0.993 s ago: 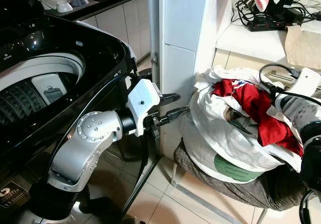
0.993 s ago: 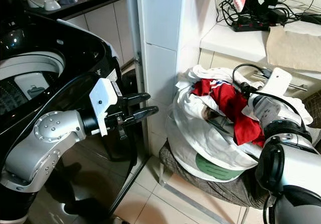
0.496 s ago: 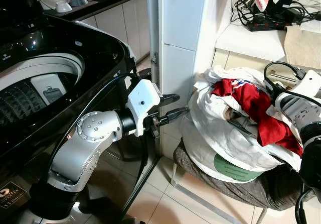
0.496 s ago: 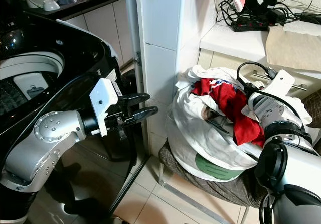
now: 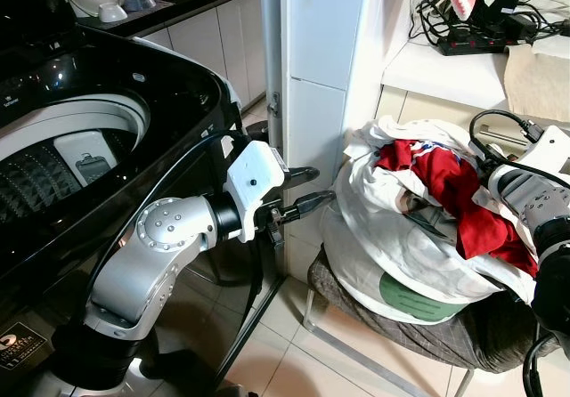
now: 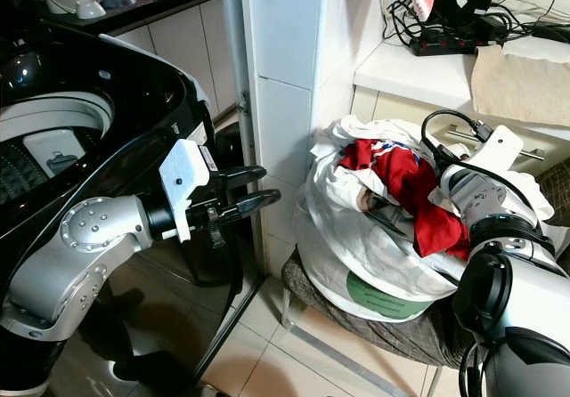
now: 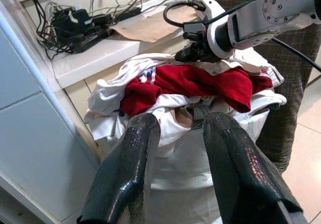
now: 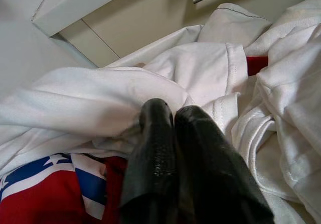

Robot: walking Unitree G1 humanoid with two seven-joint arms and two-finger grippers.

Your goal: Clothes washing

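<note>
Laundry: heap of white clothes (image 5: 401, 237) with a crumpled red garment (image 5: 463, 201) on top, bulging out of a white bag (image 6: 374, 277) on a chair, right of the tiled pillar; red garment's long axis runs far-left to near-right
Washing machine (image 5: 80, 139): left, lid up, drum open
Right pincer (image 8: 170, 133): fingers pressed together, tips in white cloth at the heap's far right; grip unclear
Left pincer (image 5: 307, 190): fingers apart, empty, pointing right at the bag
</note>
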